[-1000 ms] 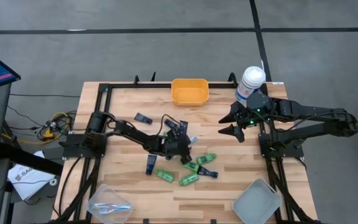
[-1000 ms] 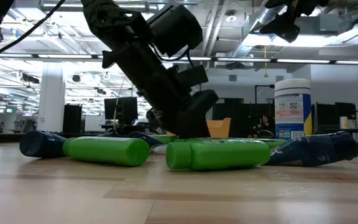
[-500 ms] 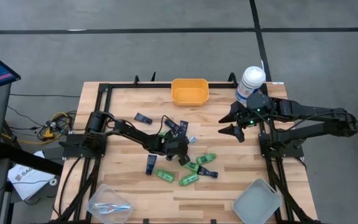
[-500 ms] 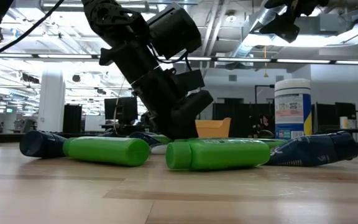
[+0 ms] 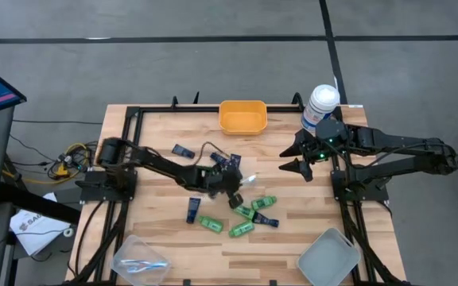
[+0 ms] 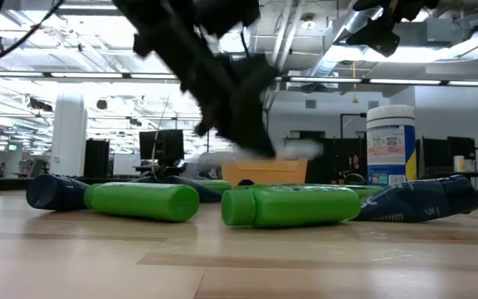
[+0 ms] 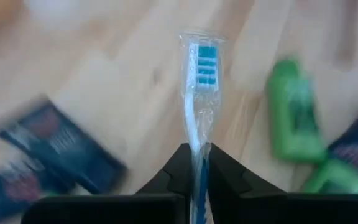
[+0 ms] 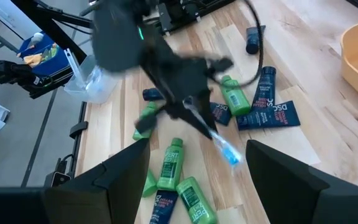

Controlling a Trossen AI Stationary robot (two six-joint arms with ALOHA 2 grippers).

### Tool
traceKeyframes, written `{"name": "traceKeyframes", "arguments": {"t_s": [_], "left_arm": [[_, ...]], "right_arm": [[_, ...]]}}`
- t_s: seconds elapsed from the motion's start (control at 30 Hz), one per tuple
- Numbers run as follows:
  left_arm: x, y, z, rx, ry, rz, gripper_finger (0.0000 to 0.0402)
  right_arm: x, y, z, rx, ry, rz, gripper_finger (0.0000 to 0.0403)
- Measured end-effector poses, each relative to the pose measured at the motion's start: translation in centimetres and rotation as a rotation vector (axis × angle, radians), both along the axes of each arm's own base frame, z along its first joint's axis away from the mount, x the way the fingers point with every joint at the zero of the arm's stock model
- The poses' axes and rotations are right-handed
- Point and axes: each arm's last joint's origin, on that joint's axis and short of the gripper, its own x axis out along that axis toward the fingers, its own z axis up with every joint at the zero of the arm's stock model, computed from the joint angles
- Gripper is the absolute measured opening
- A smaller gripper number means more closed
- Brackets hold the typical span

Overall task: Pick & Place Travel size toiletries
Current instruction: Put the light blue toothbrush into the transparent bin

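Toothbrush (image 7: 199,106) handle hidden between jaws

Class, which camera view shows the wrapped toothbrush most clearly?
The left wrist view: the toothbrush fills the centre, gripped by the left pincer. The right wrist view shows it smaller; the high view shows a pale sliver; the low view, a blur.

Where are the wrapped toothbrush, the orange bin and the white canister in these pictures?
toothbrush (image 7: 199,93): left wrist view, on the wrapped neck just below the blue bristles.
orange bin (image 5: 242,116): high view, on the bin's inner floor.
white canister (image 6: 390,158): low view, on the middle of its blue label.
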Motion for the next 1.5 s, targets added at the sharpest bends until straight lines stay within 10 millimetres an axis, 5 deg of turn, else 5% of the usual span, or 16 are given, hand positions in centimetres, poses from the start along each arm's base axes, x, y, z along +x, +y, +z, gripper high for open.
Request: {"name": "traceKeyframes", "arguments": {"t_s": [0.2, 0.4, 0.53, 0.73, 0.97, 1.23, 1.5], "left_arm": [[-3.2, -0.4, 6.8, -0.074, -0.045, -0.084, 0.0021], [-9.6, -4.5, 11.2, -0.193, 0.085, -0.211, 0.002], [-13.6, -8.4, 12.2, -0.287, 0.166, -0.247, 0.002], [-18.2, -14.8, 12.2, -0.398, 0.232, -0.343, 0.002], [-22.1, -19.6, 10.3, -0.467, 0.357, -0.366, 0.002], [-24.3, -22.6, 7.5, -0.472, 0.535, -0.381, 0.002], [-24.6, -23.2, 6.3, -0.444, 0.578, -0.355, 0.002]], "right_arm": [[0.0, 0.0, 0.0, 0.01, 0.003, -0.006, 0.0258], [0.0, 0.0, 0.0, 0.007, 0.002, -0.005, 0.0258], [0.0, 0.0, 0.0, 0.007, 0.002, -0.006, 0.0258], [0.0, 0.0, 0.0, 0.006, 0.002, -0.006, 0.0258], [0.0, 0.0, 0.0, 0.006, 0.001, -0.006, 0.0258], [0.0, 0.0, 0.0, 0.008, 0.0, -0.007, 0.0258], [0.0, 0.0, 0.0, 0.01, 0.001, -0.012, 0.0258]]}}
